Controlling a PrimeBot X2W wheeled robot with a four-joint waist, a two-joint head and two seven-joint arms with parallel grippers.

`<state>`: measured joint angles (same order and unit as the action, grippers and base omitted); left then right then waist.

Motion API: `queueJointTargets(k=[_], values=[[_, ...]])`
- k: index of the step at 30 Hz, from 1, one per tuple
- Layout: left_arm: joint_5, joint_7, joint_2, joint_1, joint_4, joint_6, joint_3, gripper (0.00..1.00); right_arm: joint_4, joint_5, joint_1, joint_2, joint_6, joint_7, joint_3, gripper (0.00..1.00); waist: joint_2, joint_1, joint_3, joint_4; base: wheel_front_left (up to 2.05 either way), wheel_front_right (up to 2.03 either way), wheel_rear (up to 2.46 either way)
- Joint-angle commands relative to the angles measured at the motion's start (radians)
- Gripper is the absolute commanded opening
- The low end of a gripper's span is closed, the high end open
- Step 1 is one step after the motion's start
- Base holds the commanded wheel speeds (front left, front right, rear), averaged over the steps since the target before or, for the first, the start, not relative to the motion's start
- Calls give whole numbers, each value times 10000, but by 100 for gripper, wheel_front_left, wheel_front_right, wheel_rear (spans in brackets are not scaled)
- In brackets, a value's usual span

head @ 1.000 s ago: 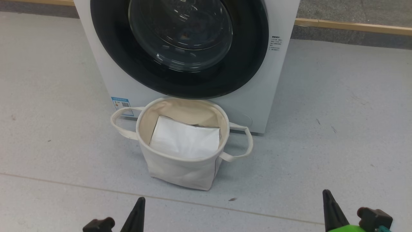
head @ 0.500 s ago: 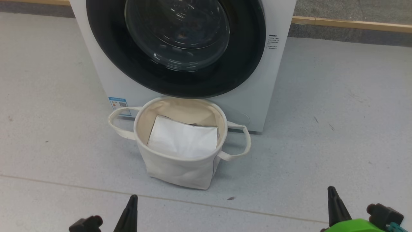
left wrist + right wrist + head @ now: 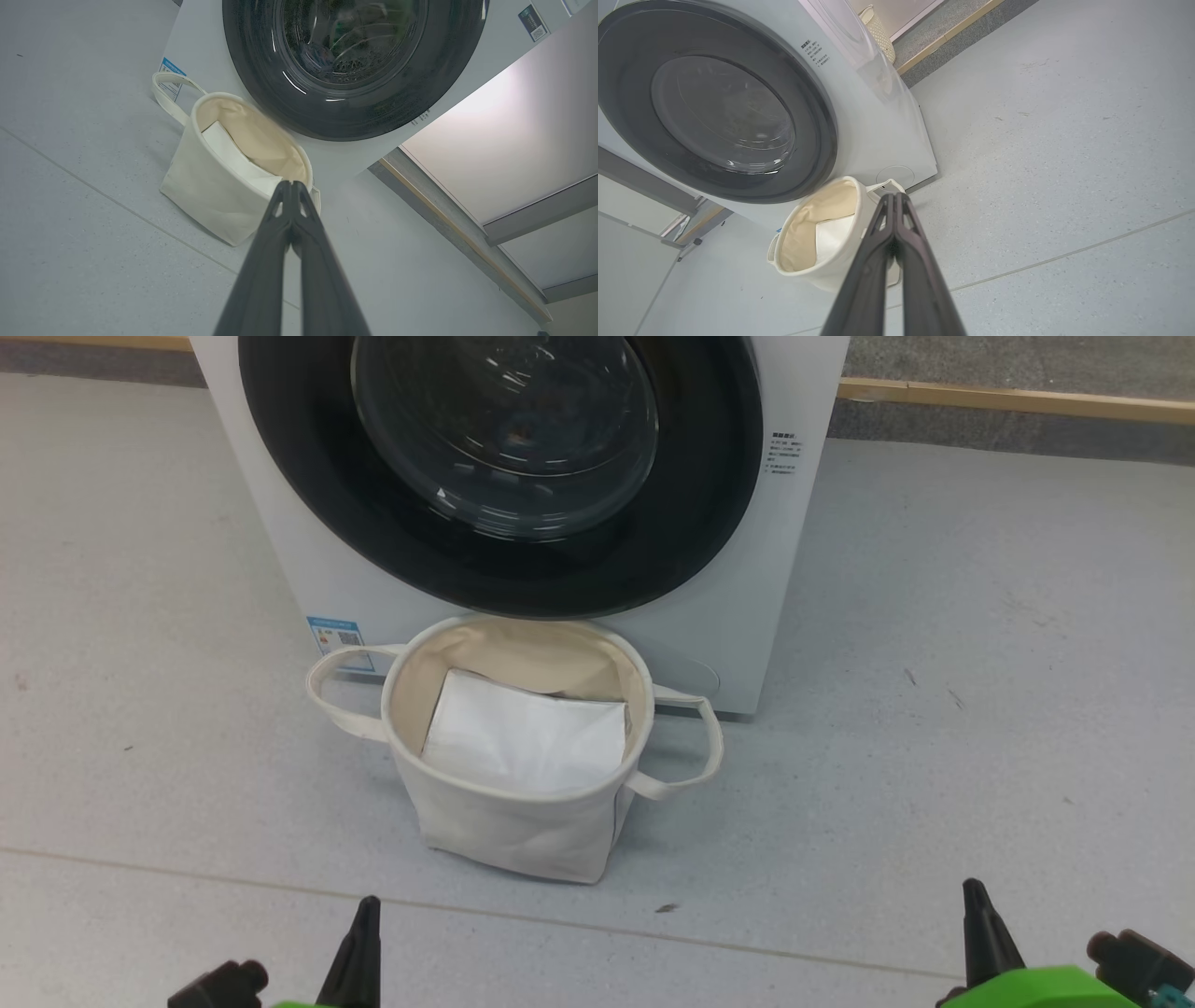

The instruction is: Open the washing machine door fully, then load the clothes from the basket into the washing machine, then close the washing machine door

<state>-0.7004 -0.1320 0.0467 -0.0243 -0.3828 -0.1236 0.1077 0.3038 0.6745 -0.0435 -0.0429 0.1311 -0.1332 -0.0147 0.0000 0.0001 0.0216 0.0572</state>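
The white washing machine [image 3: 308, 569] stands straight ahead, and its glossy black round door [image 3: 308, 495] lies flat against the front, closed. The cream canvas basket [image 3: 504, 821] stands on the floor against the washer's foot, below the door. A flat white sheet [image 3: 523, 747] lies in it, and the clothes are out of view. My left gripper [image 3: 366, 915] is low at the left, shut and empty, with its fingers pressed together [image 3: 290, 184]. At the lower right, my right gripper [image 3: 976, 905] is also shut and empty [image 3: 894, 196]. Both are well short of the basket.
Grey floor spreads on both sides of the washer, with a seam line [image 3: 187, 873] crossing in front of the basket. A wooden skirting strip [image 3: 1008, 403] runs along the wall behind. A woven basket [image 3: 878, 28] stands behind the washer. A blue label [image 3: 336, 635] marks the washer's lower left corner.
The camera has shifted, so the washer and basket sit slightly further left. The two gripper tips have drifted apart, the left one leftward, the right one rightward.
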Motion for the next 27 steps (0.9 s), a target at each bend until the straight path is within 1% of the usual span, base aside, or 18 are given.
queueJointTargets(k=[1,3,27], values=[[-384,62,84,-529,411,-26,-272,0,-372,389,586,-91,-1,88,-9,0,0,0,-7,-15,0,0,0],[-497,90,85,-533,423,-27,-295,0,-375,505,598,-92,-1,117,-20,0,0,0,-10,-22,0,0,0],[-3314,819,102,-627,733,-41,-871,0,-446,3391,892,-109,-2,853,-304,0,0,0,-86,-200,0,0,0]])
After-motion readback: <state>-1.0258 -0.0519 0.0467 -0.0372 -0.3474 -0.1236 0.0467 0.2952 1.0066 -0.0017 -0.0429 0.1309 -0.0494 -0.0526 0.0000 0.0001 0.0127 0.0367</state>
